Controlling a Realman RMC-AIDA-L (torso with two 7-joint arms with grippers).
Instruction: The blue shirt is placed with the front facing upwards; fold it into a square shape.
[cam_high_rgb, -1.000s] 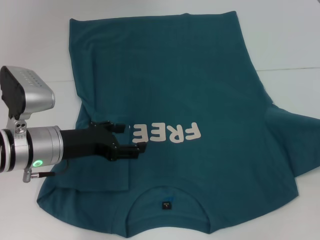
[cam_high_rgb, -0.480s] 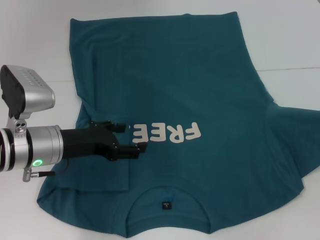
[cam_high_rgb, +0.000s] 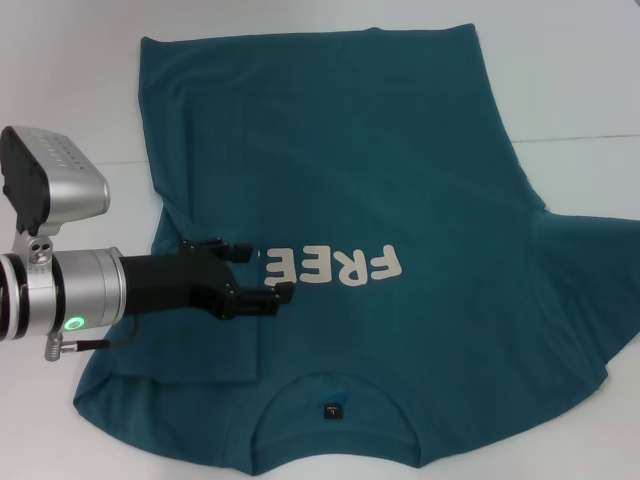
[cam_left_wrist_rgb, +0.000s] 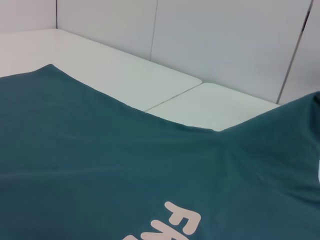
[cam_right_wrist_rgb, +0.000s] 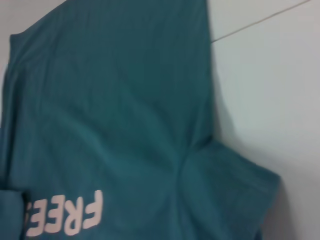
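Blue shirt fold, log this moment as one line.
blue shirt: flat, front up, left sleeve folded inward | left end effector: over folded sleeve beside lettering, open | right end effector: out of view | fold: started

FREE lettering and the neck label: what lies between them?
In the head view, only plain cloth of the blue shirt lies between the lettering and the label.

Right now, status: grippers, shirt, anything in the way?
Left gripper open, low over the blue shirt beside the FREE lettering. Right gripper not in view. Shirt front up, left sleeve folded in, right sleeve still out. No obstructions visible.
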